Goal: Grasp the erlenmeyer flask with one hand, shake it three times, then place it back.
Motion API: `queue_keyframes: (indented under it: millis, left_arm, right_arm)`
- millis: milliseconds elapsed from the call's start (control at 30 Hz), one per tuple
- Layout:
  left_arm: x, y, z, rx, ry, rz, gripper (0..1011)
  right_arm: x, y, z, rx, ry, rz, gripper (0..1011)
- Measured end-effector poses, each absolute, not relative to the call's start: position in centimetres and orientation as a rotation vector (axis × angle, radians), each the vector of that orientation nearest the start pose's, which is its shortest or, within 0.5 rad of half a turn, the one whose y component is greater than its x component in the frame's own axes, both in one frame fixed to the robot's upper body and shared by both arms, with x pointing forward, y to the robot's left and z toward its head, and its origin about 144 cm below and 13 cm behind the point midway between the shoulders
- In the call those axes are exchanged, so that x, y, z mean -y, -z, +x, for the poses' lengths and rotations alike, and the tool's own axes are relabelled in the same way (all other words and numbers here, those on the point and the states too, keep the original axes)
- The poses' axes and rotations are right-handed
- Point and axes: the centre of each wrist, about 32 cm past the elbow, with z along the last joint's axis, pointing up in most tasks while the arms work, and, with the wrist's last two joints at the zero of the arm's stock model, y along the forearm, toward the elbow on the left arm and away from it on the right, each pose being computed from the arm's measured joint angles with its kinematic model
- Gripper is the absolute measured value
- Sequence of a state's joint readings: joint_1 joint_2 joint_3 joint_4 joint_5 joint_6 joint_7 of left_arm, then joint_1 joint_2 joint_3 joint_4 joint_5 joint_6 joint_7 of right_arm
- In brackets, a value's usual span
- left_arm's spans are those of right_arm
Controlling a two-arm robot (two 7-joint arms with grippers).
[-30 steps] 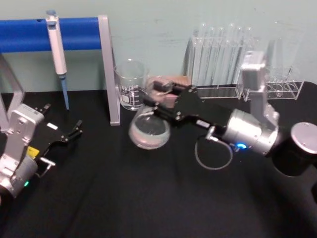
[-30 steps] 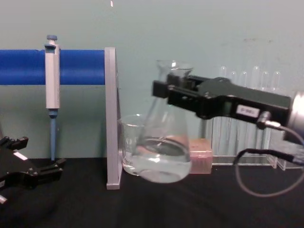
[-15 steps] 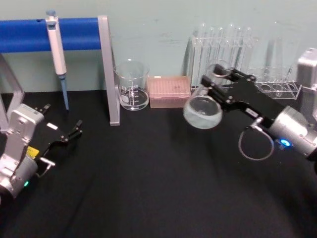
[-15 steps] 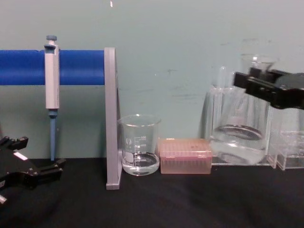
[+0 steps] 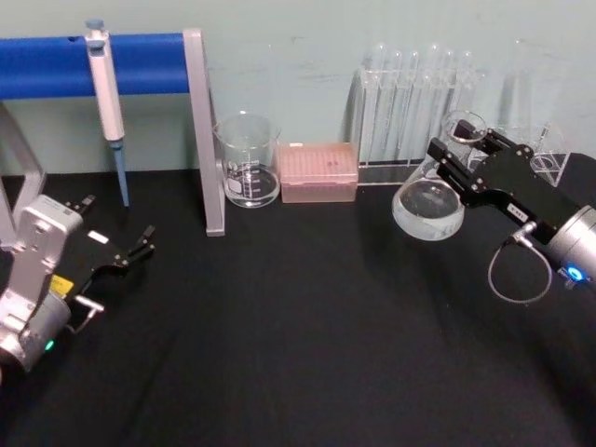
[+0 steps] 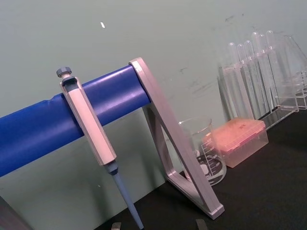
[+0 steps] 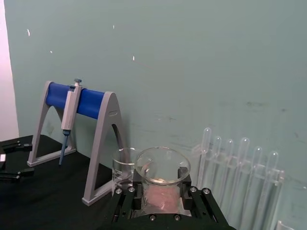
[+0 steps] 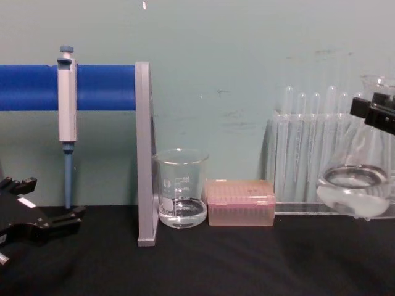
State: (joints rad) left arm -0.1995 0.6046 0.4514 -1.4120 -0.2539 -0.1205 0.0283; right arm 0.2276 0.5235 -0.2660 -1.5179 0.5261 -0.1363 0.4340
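The erlenmeyer flask (image 5: 428, 207) is clear glass with a little clear liquid in its wide base. My right gripper (image 5: 466, 149) is shut on its neck and holds it tilted above the black table, in front of the test-tube rack. In the chest view the flask (image 8: 358, 185) hangs at the far right under the right gripper (image 8: 375, 114). The right wrist view looks down onto the flask's flared rim (image 7: 162, 165), with the right gripper (image 7: 162, 192) clamped on either side of the neck. My left gripper (image 5: 140, 247) rests open at the table's left, far from the flask.
A glass beaker (image 5: 248, 160) and a pink tip box (image 5: 318, 171) stand at the back centre. A pipette (image 5: 107, 98) hangs on the blue-barred stand (image 5: 200, 130) at the left. The test-tube rack (image 5: 410, 102) lines the back right. The table's front (image 5: 279, 354) is bare black cloth.
My right gripper has swung the flask from beside the beaker rightward, to in front of the test-tube rack. The left arm has not moved.
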Motion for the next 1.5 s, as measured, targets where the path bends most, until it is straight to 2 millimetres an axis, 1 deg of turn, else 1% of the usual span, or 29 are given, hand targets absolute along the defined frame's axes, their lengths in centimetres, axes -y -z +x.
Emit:
queue_keyframes:
  millis: [167, 400, 433, 533, 567, 633, 733, 967, 1133, 1267, 1500]
  left_arm:
    - [-31.0, -114.0, 48.9, 0.285, -1.248, 0.304, 1001]
    - [-31.0, -114.0, 48.9, 0.285, -1.248, 0.304, 1001]
    - [-31.0, -114.0, 48.9, 0.285, -1.248, 0.305, 1001]
    - [-31.0, -114.0, 48.9, 0.285, -1.248, 0.304, 1001]
    - [-31.0, -114.0, 48.9, 0.285, -1.248, 0.304, 1001]
    - [-31.0, -114.0, 48.9, 0.285, -1.248, 0.304, 1001]
    - [-31.0, -114.0, 48.9, 0.285, -1.248, 0.304, 1001]
    - [-31.0, -114.0, 48.9, 0.285, -1.248, 0.304, 1001]
    - [-31.0, -114.0, 48.9, 0.285, -1.248, 0.304, 1001]
    - [-31.0, -114.0, 48.9, 0.285, -1.248, 0.304, 1001]
    - [-31.0, -114.0, 48.9, 0.285, -1.248, 0.304, 1001]
  right_arm:
    - [30.6, -120.5, 51.4, 0.159, 0.904, 0.089, 449]
    - [28.7, -120.4, 52.5, 0.140, 0.800, 0.084, 450]
    - [28.1, -120.4, 52.8, 0.136, 0.769, 0.083, 450]
    - [27.2, -120.3, 53.3, 0.130, 0.718, 0.082, 449]
    - [26.4, -120.3, 53.6, 0.126, 0.682, 0.081, 450]
    - [25.7, -120.3, 53.9, 0.123, 0.645, 0.081, 450]
    - [24.0, -120.3, 54.5, 0.114, 0.559, 0.078, 449]
    - [21.5, -120.3, 55.1, 0.103, 0.432, 0.072, 450]
    - [20.7, -120.3, 55.2, 0.100, 0.387, 0.069, 449]
    - [20.4, -120.3, 55.1, 0.100, 0.376, 0.067, 450]
    - [20.8, -120.4, 54.9, 0.116, 0.405, 0.080, 450]
